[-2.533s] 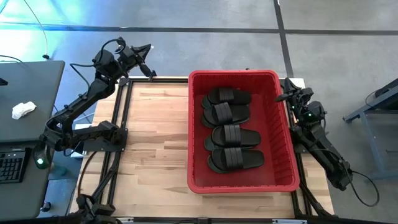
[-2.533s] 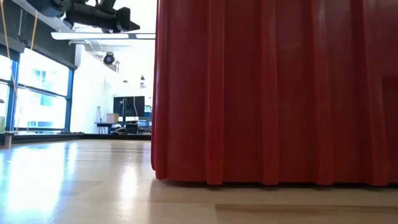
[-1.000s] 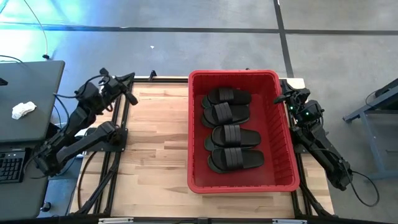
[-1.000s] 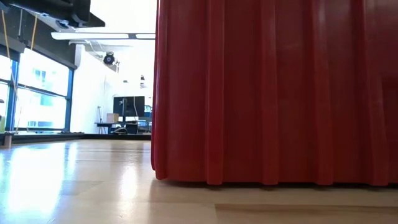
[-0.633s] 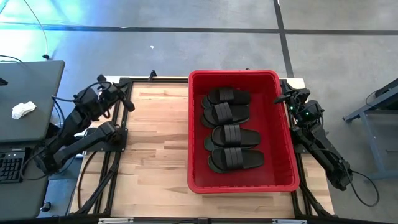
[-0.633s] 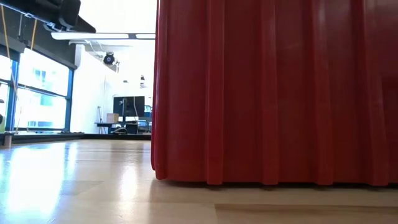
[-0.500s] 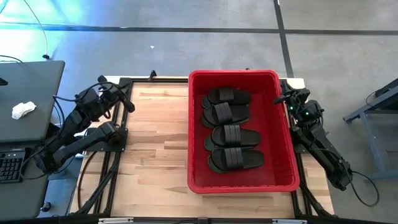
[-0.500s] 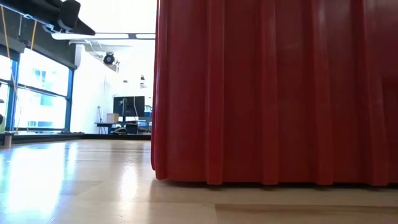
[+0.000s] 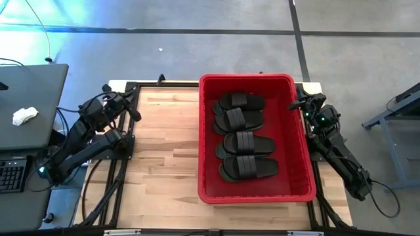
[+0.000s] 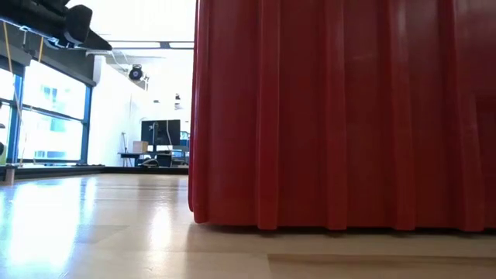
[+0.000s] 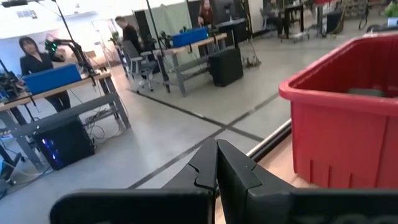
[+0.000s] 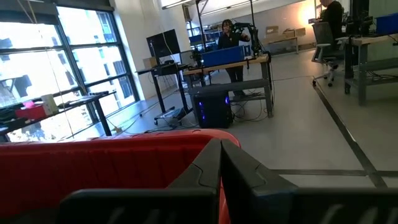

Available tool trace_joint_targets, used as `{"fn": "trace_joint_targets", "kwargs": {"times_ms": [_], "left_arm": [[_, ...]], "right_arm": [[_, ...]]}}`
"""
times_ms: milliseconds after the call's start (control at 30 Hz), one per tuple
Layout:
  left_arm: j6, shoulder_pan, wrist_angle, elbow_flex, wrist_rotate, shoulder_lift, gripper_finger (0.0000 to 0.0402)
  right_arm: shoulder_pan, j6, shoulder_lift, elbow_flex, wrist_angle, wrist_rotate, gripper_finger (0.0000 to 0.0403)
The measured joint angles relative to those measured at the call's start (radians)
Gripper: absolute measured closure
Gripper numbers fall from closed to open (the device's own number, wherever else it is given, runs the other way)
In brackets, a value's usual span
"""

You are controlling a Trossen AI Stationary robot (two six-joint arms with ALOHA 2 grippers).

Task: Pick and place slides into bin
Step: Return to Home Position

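The red bin (image 9: pixel 246 77) stands on the right half of the wooden table; its wall fills most of the low view (image 10: pixel 341 116). Several dark slides (image 9: pixel 244 143) lie inside it, in a row from its far end to its near end, strap up. My left gripper (image 9: pixel 133 111) is shut and empty at the table's far left corner, well left of the bin; its wrist view shows the shut fingers (image 11: pixel 216 168) and the bin (image 11: pixel 348 124) beyond. My right gripper (image 9: pixel 295 103) is shut and empty just outside the bin's far right corner, with the bin's rim (image 12: pixel 106 155) before it.
Bare wooden table (image 9: pixel 164 151) lies between my left arm and the bin. A dark desk with a white crumpled cloth (image 9: pixel 25 116) and a keyboard (image 9: pixel 12 174) stands left of the table. People and workbenches show in the room beyond (image 11: pixel 37 56).
My left gripper, still shut and empty, has drawn back toward the table's near and left edges and gone lower as the arm folds in. The bin and the slides have kept still; my right arm has sunk a little.
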Motion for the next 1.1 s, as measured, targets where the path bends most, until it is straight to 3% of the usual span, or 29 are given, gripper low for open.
{"fn": "trace_joint_targets", "kwargs": {"times_ms": [300,433,667,800,1100], "left_arm": [[-0.005,0.000,-0.010,-0.050,0.003,-0.134,0.0401],[-0.007,0.001,0.012,-0.081,-0.006,-0.135,0.0401],[-0.012,0.002,0.350,-0.234,0.090,-0.134,0.0401],[-0.023,0.002,0.469,-0.320,0.092,-0.134,0.0402],[-0.023,0.002,0.435,-0.376,0.095,-0.133,0.0402]], "right_arm": [[0.000,0.000,0.000,-0.001,0.001,0.000,0.0403],[0.000,0.000,0.000,-0.001,0.001,0.000,0.0403],[0.000,-0.001,0.000,-0.002,0.001,0.000,0.0403],[0.000,-0.006,0.000,-0.002,0.002,0.000,0.0403],[0.000,-0.008,0.000,-0.002,0.002,0.000,0.0403]]}}
